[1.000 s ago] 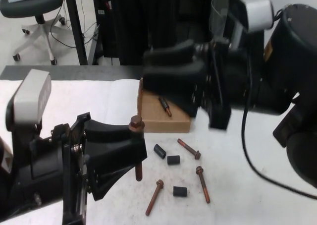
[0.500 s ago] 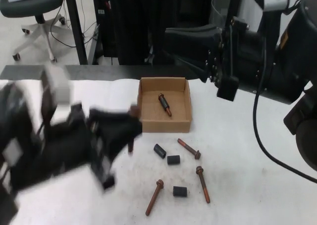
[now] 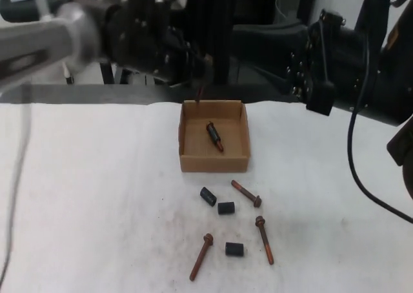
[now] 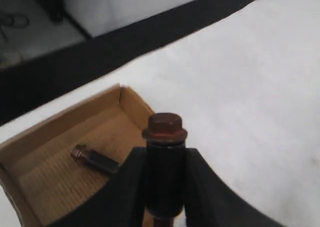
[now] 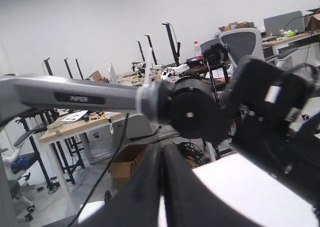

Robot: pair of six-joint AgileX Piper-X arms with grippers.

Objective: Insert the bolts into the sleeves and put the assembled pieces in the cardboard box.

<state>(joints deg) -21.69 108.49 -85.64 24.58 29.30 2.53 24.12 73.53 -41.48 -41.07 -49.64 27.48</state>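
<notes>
High view: the cardboard box (image 3: pixel 214 161) sits toward the bench's far edge, with one assembled piece (image 3: pixel 214 136) inside and loose bolts (image 3: pixel 246 193) and sleeves (image 3: pixel 226 208) just in front. Left wrist view: your left pincer (image 4: pixel 165 187) grips a sleeved bolt (image 4: pixel 164 129) above the box's rim. Right wrist view: your right pincer (image 5: pixel 162 187) is clenched, empty.

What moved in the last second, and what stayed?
The left gripper, shut on the sleeved bolt, swung from the near left of the bench to above the far edge of the cardboard box. The right gripper drew back from over the box toward the right. The assembled piece inside, loose bolts and sleeves stayed put.
</notes>
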